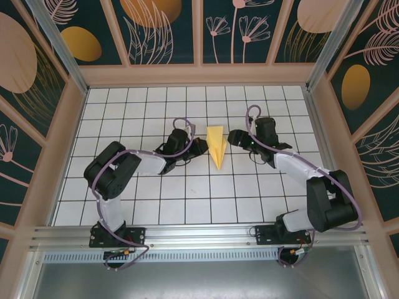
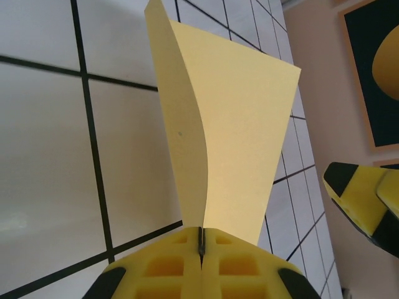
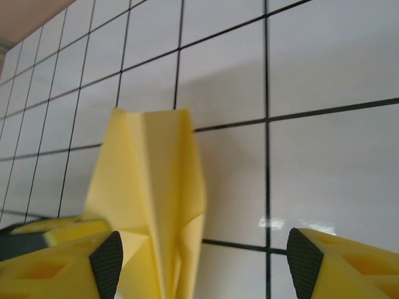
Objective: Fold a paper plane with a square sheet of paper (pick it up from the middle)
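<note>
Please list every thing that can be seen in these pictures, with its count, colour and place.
plane: one, yellow, middle of the table
table: one, white with black grid, under everything
walls: dark with pink and orange plant drawings, around the table
rail: one, silver, near edge
arms: two, black and white, bolted at the near edge, reaching to the middle
left tool: one, yellow and black, shut on the plane
right tool: one, yellow and black, open, at the plane's right side
</note>
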Controlling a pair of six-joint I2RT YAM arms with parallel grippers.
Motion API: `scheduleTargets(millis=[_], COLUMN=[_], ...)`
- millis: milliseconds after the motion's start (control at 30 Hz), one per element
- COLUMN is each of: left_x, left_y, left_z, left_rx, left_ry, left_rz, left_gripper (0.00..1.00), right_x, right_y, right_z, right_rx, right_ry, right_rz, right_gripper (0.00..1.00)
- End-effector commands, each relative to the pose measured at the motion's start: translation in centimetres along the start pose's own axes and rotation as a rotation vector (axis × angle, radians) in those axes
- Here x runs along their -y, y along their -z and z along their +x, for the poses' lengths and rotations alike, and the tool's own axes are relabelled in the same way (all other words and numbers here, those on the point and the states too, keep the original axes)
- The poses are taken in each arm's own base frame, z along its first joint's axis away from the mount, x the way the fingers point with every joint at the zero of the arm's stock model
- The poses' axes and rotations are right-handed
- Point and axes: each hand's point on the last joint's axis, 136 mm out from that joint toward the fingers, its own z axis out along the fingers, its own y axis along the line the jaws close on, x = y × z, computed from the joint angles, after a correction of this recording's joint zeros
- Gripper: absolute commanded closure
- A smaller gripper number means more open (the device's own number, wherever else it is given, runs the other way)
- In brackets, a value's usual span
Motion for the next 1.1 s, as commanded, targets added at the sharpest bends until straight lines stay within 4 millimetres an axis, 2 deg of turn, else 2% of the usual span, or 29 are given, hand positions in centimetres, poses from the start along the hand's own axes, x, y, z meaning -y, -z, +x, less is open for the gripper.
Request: scheduleTargets(millis=[0, 167, 433, 700, 1067], left_x=[2.0, -0.3, -2.9, -3.9, -4.2], left_y=[0.3, 0.3, -0.2, -0.3, -0.6], left_z=[-0.3, 0.1, 1.1, 1.5, 1.7], left_rx=[-0.005, -0.009, -0.04, -0.052, -0.064], left_ry=[0.045, 0.076, 0.109, 0.117, 0.118], left_rz=[0.164, 0.101, 0.024, -0.008, -0.015], left_gripper=[1.0, 1.0, 1.0, 1.0, 1.0], right_x=[-2.4, -3.5, -3.4, -2.8, -3.9], right_y=[-0.3, -2.1, -4.1, -5.2, -6.0], right_z=[2.1, 4.5, 6.6, 7.8, 9.1], right_rx=[-0.079, -0.17, -0.243, -0.29, -0.336], right_ry=[0.044, 0.055, 0.034, 0.031, 0.072], right_rz=[-0.091, -0.077, -0.025, 0.016, -0.004], right_gripper=[0.36, 0.44, 0.51, 0.49, 0.49])
